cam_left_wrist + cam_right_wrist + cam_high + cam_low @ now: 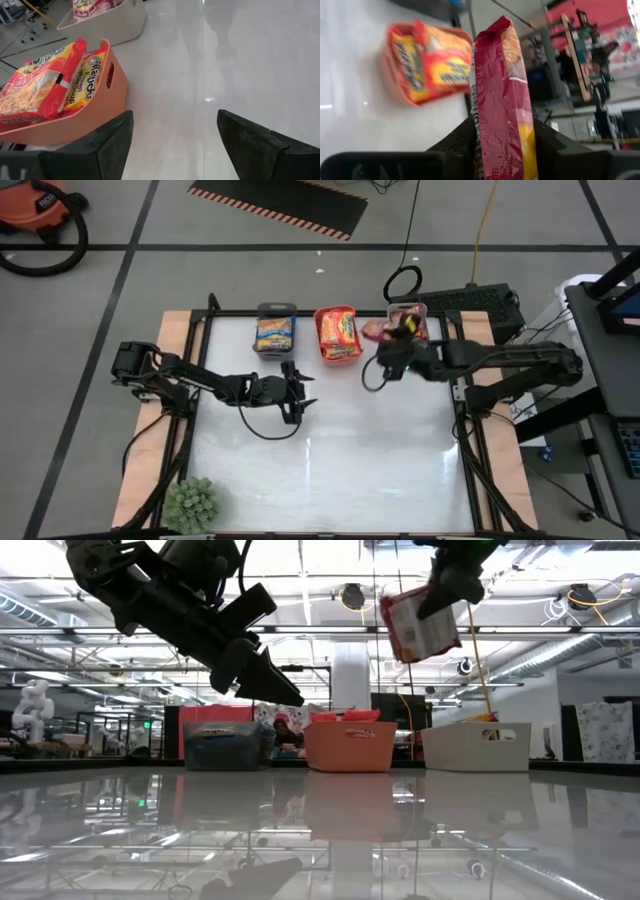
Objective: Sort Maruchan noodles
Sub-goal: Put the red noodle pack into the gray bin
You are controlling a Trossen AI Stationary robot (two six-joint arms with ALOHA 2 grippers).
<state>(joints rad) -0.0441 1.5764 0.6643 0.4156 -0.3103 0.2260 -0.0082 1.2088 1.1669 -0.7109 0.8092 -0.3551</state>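
My right gripper (447, 588) is high over the table's far side, shut on a red-and-silver noodle packet (420, 625). In the high view the packet (373, 330) hangs between the orange bin (338, 333) and the white bin (408, 320). The orange bin holds orange-yellow packets (45, 80), the white bin holds pinkish-red packets (92, 6), and the grey bin (275, 330) holds blue-yellow ones. My left gripper (300, 392) hovers over the table's middle left, open, with nothing between its fingers (115, 140). My right gripper pinches the red packet between its two fingers, which lie on its two flat faces (492, 125). In the low view the hold is at the packet's upper end (440, 602). The packet hangs tilted below the fingers, lifted well clear of the table and bins.
The three bins stand in a row along the table's far edge. A green spiky plant (190, 505) sits at the near left corner. The white tabletop (330, 470) stretches bare from the bins to the near edge. Cables and equipment (480, 305) lie beyond the far right corner.
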